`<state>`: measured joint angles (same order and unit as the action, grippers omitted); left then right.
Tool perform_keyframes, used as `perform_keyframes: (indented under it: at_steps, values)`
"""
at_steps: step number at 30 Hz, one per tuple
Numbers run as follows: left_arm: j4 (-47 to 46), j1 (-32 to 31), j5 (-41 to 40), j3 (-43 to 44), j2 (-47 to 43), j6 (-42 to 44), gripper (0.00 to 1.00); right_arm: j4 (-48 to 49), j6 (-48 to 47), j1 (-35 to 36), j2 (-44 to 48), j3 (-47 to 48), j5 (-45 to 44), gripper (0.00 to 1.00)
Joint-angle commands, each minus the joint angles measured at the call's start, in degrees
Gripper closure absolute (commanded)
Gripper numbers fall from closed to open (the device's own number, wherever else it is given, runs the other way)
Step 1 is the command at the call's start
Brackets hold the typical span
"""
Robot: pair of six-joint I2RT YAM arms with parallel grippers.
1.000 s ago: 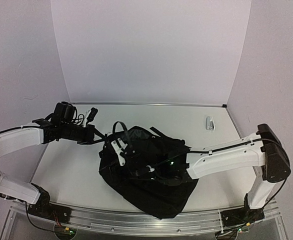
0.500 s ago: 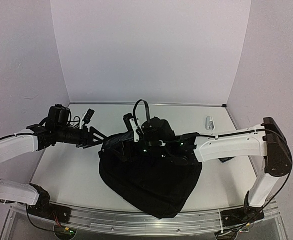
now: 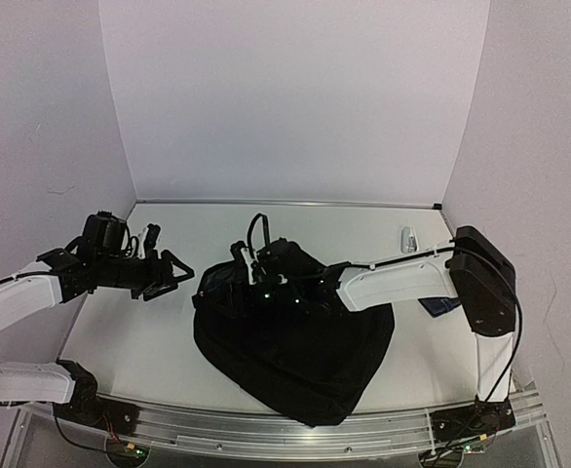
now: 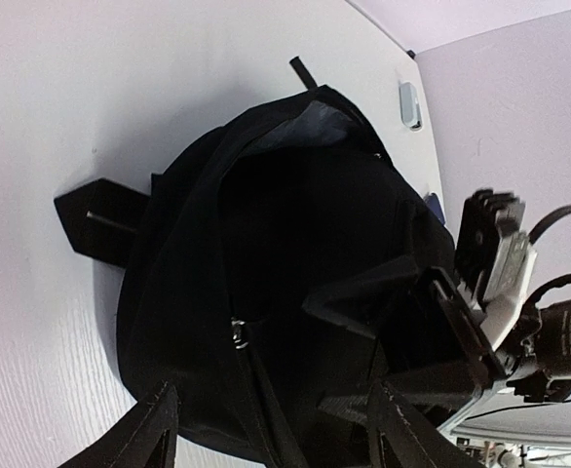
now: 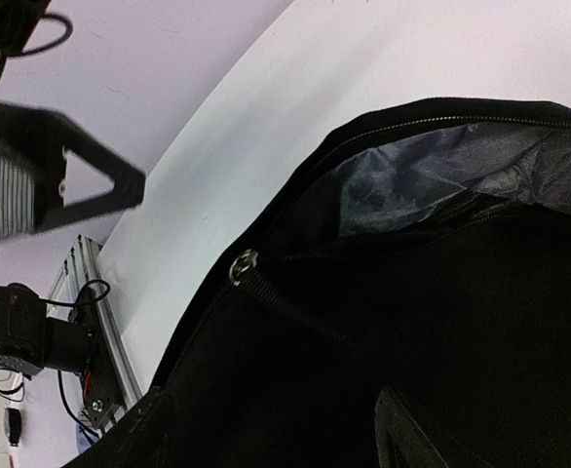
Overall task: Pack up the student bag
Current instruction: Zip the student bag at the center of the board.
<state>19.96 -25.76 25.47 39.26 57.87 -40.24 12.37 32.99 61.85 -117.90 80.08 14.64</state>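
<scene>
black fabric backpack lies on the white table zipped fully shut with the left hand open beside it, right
Not shut. The black fabric backpack lies on the white table with the left hand open beside it, but the right wrist view shows its mouth gaping, grey lining visible inside.

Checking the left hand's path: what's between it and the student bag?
Only a bare strip of table separates the left hand from the student bag, shown in the top view.
</scene>
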Motion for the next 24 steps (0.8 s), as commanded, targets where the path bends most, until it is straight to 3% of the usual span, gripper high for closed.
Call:
perform_keyframes:
  at_steps: [1, 6, 14, 16, 24]
  values:
    - [-3.43, 0.17, 2.15, -2.73, -0.29, -4.92, 0.32, 3.19, 5.09, -1.74, -3.84, 5.7, 6.5, 0.3]
    - [-5.16, 0.18, 5.11, -3.14, 2.99, -4.96, 0.34, 3.33, 7.38, -2.14, -7.29, 7.92, 9.97, 0.35]
    - [-9.32, 0.18, 9.72, -3.93, 7.83, -5.5, 0.55, 4.93, 8.21, -2.2, -8.74, 9.42, 14.39, 0.42]
    - [-9.63, 0.18, 9.98, -4.01, 8.6, -5.69, 0.56, 5.52, 8.79, -2.35, -8.88, 9.45, 14.97, 0.45]
    - [-11.63, 0.18, 10.9, -5.19, 9.81, -6.89, 0.69, 8.29, 10.76, -2.66, -9.63, 8.88, 16.1, 0.67]
